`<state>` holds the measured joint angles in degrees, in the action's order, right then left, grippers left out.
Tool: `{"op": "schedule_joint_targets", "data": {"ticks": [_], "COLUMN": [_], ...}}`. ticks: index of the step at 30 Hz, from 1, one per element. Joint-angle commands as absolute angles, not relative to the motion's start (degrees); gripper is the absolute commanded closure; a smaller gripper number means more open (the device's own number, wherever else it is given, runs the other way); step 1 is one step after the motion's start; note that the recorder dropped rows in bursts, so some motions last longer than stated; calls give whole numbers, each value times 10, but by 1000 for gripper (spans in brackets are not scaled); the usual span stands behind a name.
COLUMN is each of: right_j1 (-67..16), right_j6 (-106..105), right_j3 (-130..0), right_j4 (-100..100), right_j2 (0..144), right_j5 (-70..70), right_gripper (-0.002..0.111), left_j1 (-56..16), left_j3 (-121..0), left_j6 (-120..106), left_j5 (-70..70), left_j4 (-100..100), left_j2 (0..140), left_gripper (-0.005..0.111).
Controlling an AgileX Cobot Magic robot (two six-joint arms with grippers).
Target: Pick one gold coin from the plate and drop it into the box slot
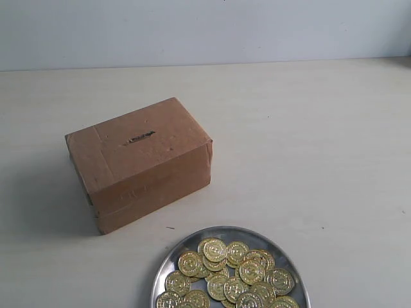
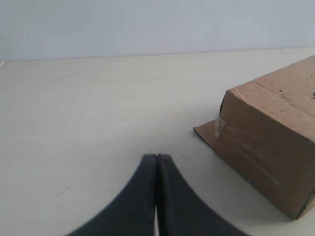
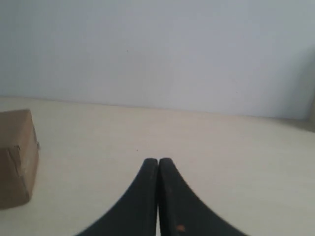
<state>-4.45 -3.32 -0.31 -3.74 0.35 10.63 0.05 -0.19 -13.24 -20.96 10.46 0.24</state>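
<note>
Exterior view shows you the box [image 1: 138,163] at ten o'clock from the plate [image 1: 172,256], with the slot [image 1: 140,137] in its top face. Gold coins [image 1: 231,273] lie heaped in the plate at six o'clock on the bench [image 1: 321,160]. Your left gripper [image 2: 156,156] and right gripper [image 3: 158,161] each have their fingers pressed together.
</note>
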Motion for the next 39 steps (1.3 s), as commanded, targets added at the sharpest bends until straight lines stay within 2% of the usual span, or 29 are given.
{"op": "schedule_joint_targets", "data": {"ticks": [1,10,19,23,39], "right_j1": [-46,-46,-46,-46,-46], "right_j6": [-28,-28,-3,22,33], "right_j3": [0,0,0,0,-12], "right_j4": [-54,-54,-117,-235,-249], "right_j2": [0,0,0,0,0], "right_j5": [72,72,-49,-51,3], "right_gripper": [108,108,108,108,108], "left_j1": [1,1,1,1,1], "left_j3": [0,0,0,0,0], "left_j6": [-133,-133,-133,-133,-133], "left_j5": [-204,-204,-204,-204,-204], "left_j4": [112,112,112,112,112], "left_j2": [0,0,0,0,0], "left_gripper": [107,107,107,107,107]}}
